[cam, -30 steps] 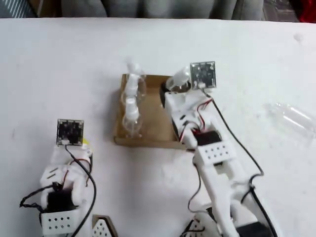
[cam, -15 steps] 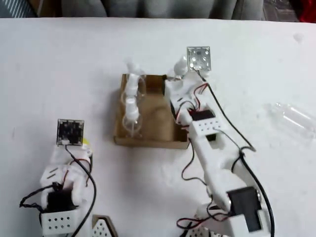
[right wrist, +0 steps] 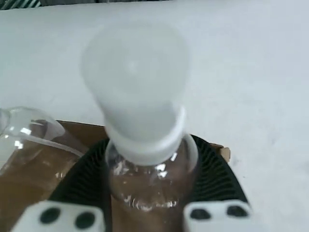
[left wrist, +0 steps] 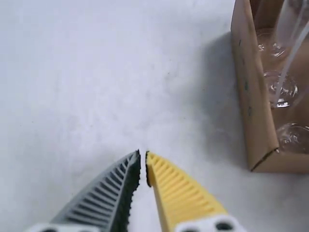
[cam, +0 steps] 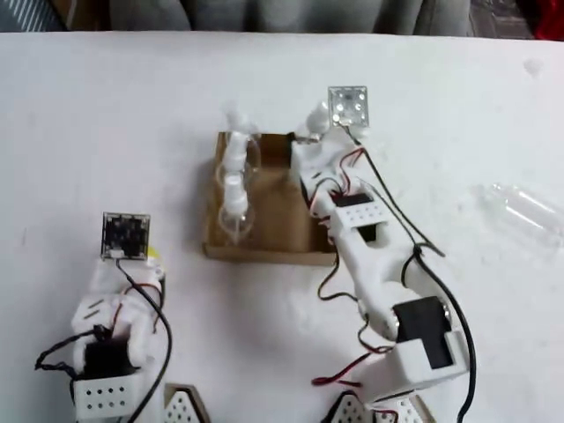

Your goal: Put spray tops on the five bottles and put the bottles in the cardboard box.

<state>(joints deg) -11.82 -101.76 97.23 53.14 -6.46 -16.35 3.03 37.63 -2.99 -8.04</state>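
Over the far right corner of the cardboard box (cam: 264,251), the right gripper (right wrist: 147,186) is pinching 1 capped bottle (right wrist: 144,123), risking clipping the rim and toppling.

Bottles (cam: 236,187) crowd box (cam: 264,252) left side; middle bare.

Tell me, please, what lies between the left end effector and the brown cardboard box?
Only bare white table: the left wrist view shows nothing between the left end effector and the brown cardboard box.
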